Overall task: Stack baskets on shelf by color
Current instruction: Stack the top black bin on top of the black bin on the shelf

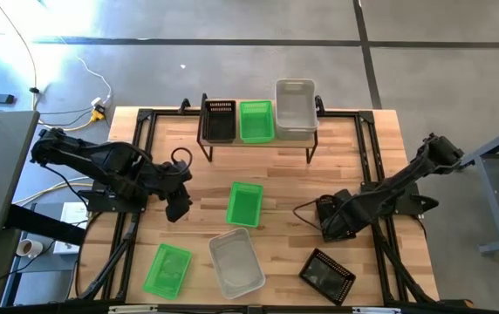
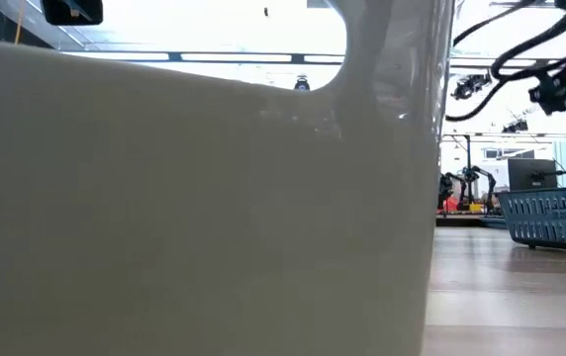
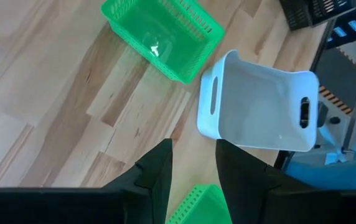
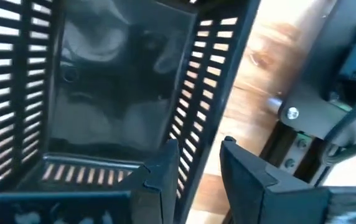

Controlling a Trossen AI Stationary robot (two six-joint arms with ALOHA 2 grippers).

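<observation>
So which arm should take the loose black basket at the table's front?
Right, probably. The right gripper hovers open just beside the black basket, which fills its wrist view. The left gripper sits across the table by the green basket.

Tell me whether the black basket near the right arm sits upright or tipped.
Upright: the black basket rests on the table with its open mouth facing up, and its floor shows, empty.

Both arms are showing matte black jointed links with looping black cables; each hand (image 3: 192,180) is wearing flat black fingers (right hand (image 4: 193,177) alike).
</observation>
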